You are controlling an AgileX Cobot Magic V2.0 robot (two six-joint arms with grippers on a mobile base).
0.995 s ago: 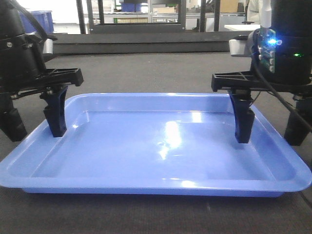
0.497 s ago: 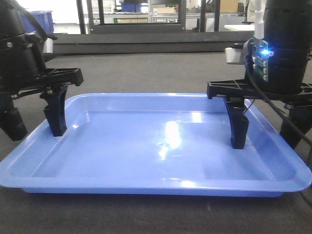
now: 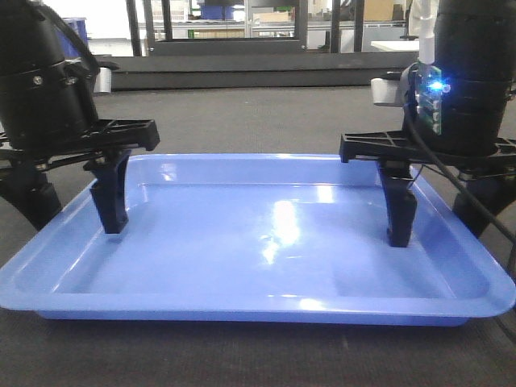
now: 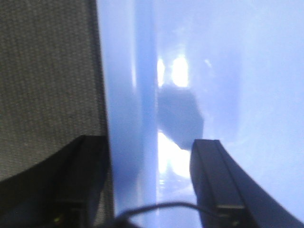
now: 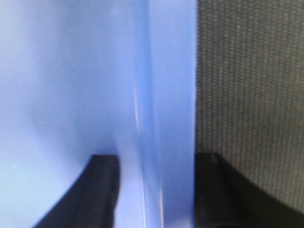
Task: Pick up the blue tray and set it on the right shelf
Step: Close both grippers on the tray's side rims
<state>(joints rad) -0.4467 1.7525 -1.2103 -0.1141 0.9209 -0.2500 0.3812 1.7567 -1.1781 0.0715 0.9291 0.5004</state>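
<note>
- Since half a second ago, my left claw (image 3: pixel 76 219) has slid toward the middle of the tray (image 3: pixel 242 305). Its inner finger (image 3: pixel 109 197) now stands further in from the tray's left wall, and its outer finger (image 3: pixel 32 197) has drawn closer to the outside of that rim.
- My right claw (image 3: pixel 438 230) is almost where it was, at the tray's right side. The tray has not shifted on the table (image 3: pixel 242 121).
- The left arm points straight down, with the claw spread wide astride the tray's left rim. From the left wrist, the claw (image 4: pixel 147 190) has one finger over the table (image 4: pixel 47 71), just beside the rim (image 4: pixel 128 71). The other is inside, with a gap to the wall.
- The right arm also points down, a blue light (image 3: pixel 436 85) glowing on it above the tray's right side. That claw is spread apart too, with its inner finger (image 3: pixel 401 214) in the tray and its outer finger (image 3: pixel 476 214) outside.
- From the right wrist, the claw (image 5: pixel 159 190) straddles the tray's rim (image 5: pixel 171 71), dark table (image 5: pixel 251 71) beyond. I cannot tell whether either finger touches the rim.
- The tray lies flat on the table, one long side toward the front camera. Its glossy floor shows glare, and both inner fingers stand in it.
</note>
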